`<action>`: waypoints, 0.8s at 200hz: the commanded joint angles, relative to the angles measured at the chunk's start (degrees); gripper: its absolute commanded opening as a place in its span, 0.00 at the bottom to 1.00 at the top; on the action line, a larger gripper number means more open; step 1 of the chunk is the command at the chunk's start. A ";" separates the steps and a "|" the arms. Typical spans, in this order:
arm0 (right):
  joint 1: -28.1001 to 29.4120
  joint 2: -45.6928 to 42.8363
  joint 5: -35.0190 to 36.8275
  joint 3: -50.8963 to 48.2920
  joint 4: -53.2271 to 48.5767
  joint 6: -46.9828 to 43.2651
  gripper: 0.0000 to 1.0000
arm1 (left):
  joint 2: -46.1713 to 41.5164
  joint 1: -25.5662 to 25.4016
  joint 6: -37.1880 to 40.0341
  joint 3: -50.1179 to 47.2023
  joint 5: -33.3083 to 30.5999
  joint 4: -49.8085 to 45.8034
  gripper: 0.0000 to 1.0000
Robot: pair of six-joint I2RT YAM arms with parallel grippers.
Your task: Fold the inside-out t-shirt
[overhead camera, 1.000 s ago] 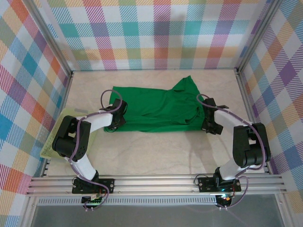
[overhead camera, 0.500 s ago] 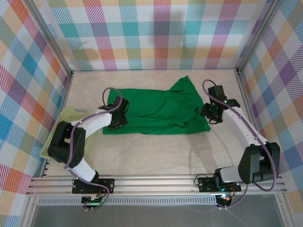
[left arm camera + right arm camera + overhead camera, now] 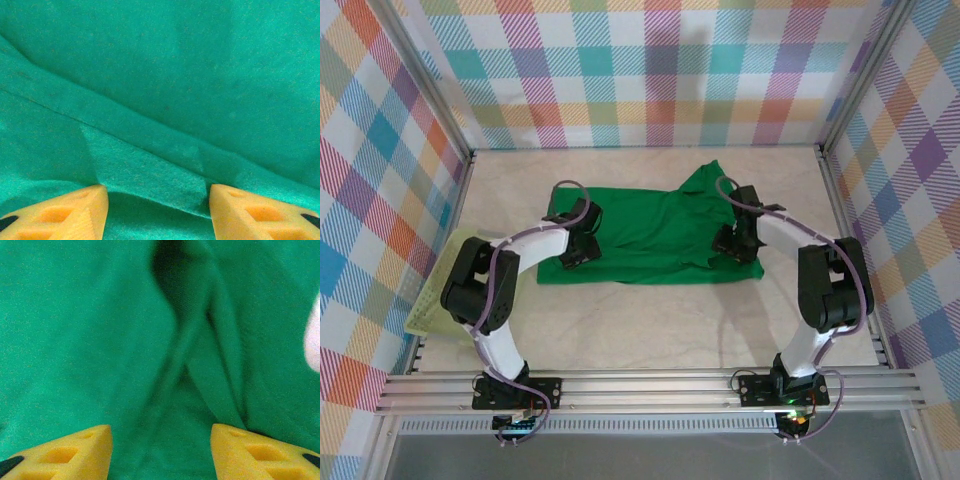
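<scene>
The bright green t-shirt (image 3: 650, 235) lies creased, folded lengthwise, toward the table's (image 3: 640, 320) far edge. My left tool (image 3: 582, 250) and right tool (image 3: 732, 240), both partly open and gripping nothing, hide its ends.

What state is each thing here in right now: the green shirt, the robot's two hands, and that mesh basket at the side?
green t-shirt, lying spread out on the table, creased at its right end.
left hand, open, fingers apart over a fold of the shirt.
right hand, open, fingers apart over a ridge of creases.
mesh basket, lying at the table's left edge, apart from the shirt.
</scene>
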 commanded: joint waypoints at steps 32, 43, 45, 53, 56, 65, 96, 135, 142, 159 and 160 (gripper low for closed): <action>-7.60 -4.00 1.61 -9.14 1.96 6.43 0.57 | -1.74 -5.86 -3.33 -7.13 1.60 2.08 0.56; -9.09 -4.72 0.92 -10.43 2.54 7.05 0.57 | -3.28 -8.02 -5.50 -9.21 1.18 1.78 0.57; -9.35 -4.86 0.91 -10.68 2.41 7.14 0.57 | -3.46 -8.43 -5.90 -9.58 1.08 1.72 0.57; -10.50 -5.70 0.70 -11.57 2.45 7.68 0.57 | -4.30 -10.45 -7.40 -10.89 1.27 1.53 0.57; -10.82 -6.06 0.81 -11.78 2.38 7.71 0.58 | -4.53 -11.25 -8.08 -11.28 1.26 1.31 0.57; -11.65 -7.51 1.65 -12.72 1.94 7.83 0.58 | -5.42 -13.61 -9.95 -12.45 0.95 0.69 0.57; -13.59 -14.87 7.60 -14.35 -0.56 7.94 0.59 | -9.42 -19.56 -14.29 -14.58 1.34 1.57 0.57; -12.95 -19.43 7.30 -6.18 -1.20 2.16 0.62 | -13.79 -14.03 -7.92 -3.57 -3.74 -4.74 0.61; -12.54 -18.82 6.71 -4.02 -1.23 1.06 0.63 | -13.23 -12.09 -6.57 -0.81 -4.67 -5.39 0.62; -10.74 -15.59 5.22 1.98 -1.01 -1.52 0.67 | -9.25 -7.40 -3.95 6.58 -8.45 -8.28 0.67; -10.69 -15.33 5.19 2.38 -0.99 -1.61 0.67 | -8.91 -7.22 -3.83 7.01 -8.56 -8.46 0.67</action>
